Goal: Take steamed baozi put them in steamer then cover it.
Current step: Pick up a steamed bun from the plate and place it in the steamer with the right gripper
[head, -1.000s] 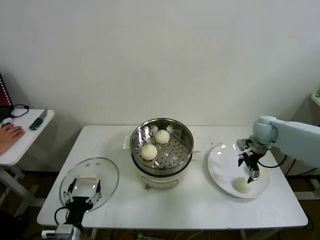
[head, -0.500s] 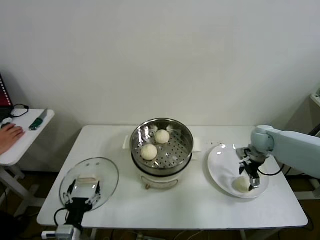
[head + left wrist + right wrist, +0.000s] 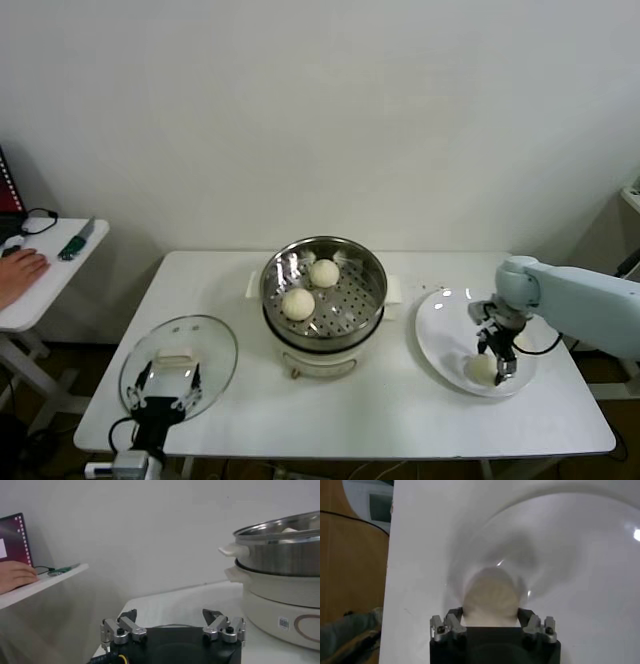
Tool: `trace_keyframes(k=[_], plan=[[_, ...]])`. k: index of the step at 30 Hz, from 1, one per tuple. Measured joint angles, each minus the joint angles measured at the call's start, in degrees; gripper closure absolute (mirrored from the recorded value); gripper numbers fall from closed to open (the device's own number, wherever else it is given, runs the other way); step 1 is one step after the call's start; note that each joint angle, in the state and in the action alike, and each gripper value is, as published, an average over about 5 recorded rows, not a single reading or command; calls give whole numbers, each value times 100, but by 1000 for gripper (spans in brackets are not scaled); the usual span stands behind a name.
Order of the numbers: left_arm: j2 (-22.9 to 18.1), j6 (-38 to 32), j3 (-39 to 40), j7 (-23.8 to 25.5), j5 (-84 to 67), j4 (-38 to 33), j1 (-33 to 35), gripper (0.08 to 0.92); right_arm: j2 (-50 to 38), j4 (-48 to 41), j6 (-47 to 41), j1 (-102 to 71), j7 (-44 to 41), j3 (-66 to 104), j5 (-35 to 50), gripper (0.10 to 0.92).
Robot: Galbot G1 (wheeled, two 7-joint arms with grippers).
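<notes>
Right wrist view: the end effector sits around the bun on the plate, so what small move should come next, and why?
Probably finish closing and lift straight up. The right end effector has a finger on each side of the bun on the plate, but a firm grip isn't clear yet. The steamer holds two buns with room for more. The left end effector waits by the lid.

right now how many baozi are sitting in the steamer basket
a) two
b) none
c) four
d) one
a: the head view shows two baozi on the perforated floor of the steamer, while one more bun lies on the white plate between the fingers of the right tool.
</notes>
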Motion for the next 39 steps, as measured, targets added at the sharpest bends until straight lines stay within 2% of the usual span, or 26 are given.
trace_keyframes(k=[12,20,30,39], plan=[[-33,-4,22,-5,0,-42,16,177,4,136,204,258,-28,-63,-29,355],[4,3,65,-2,10,-106,59,177,294,288,932,1191,-315,-284,-205,354],[20,50,110,3,28,-134,27,177,1112,303,2231,2553,-683,-397,-326,347],[18,73,100,-1,54,-150,12,177,2174,423,3073,2894,-793,-134,-532,347]])
